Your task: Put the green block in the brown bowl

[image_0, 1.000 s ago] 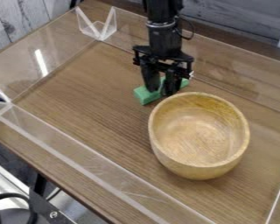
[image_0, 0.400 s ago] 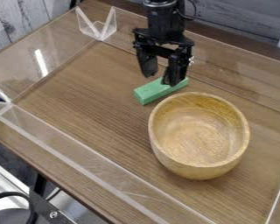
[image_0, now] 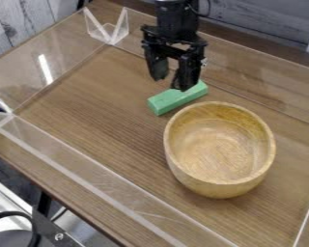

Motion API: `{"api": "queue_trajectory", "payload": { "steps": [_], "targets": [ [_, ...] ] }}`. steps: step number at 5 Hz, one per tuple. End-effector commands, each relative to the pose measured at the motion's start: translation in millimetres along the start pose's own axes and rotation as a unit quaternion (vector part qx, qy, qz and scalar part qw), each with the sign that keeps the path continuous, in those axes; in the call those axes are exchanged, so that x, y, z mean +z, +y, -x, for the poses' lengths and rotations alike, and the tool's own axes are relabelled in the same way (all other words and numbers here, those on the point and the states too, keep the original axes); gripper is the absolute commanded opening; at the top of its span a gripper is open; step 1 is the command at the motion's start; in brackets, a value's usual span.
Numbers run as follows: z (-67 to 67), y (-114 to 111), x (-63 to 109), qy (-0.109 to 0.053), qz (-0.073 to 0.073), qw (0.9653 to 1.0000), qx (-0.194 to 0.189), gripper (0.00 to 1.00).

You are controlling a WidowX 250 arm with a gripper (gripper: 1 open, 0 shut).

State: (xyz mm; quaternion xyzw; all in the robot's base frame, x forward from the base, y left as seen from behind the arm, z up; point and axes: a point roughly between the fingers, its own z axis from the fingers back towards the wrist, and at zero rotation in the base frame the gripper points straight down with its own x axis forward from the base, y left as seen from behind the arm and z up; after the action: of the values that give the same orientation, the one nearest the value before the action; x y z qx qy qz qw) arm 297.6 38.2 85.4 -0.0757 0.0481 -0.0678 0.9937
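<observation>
The green block (image_0: 178, 97) lies flat on the wooden table, just beyond the upper left rim of the brown bowl (image_0: 222, 149), apart from it. My gripper (image_0: 172, 75) hangs above the block's far end, pointing straight down. Its black fingers (image_0: 157, 68) stand open with nothing between them, and the tips are clear of the block. The light tan wooden bowl sits upright and holds nothing.
Clear acrylic walls (image_0: 67, 154) fence the table on the left and front. A clear V-shaped stand (image_0: 108, 26) sits at the far left corner. Bare wood stretches left of the block.
The gripper, which stood down around the block, has opened and risen off it, drifting slightly left. The block stays on the table.
</observation>
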Motion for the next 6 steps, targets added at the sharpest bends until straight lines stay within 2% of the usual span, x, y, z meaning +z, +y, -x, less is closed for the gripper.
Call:
{"api": "queue_trajectory", "payload": {
  "steps": [1,3,5,6],
  "targets": [
    [-12.0,6.8,13.0,-0.027,-0.025,0.9993,-0.010,1.00],
    [-15.4,11.7,-19.4,-0.029,0.004,0.9988,-0.038,1.00],
    [-2.9,-0.5,25.9,-0.077,0.005,0.9963,-0.037,1.00],
    [-7.9,4.9,18.6,-0.067,0.008,0.9970,-0.039,1.00]
  ]
}}
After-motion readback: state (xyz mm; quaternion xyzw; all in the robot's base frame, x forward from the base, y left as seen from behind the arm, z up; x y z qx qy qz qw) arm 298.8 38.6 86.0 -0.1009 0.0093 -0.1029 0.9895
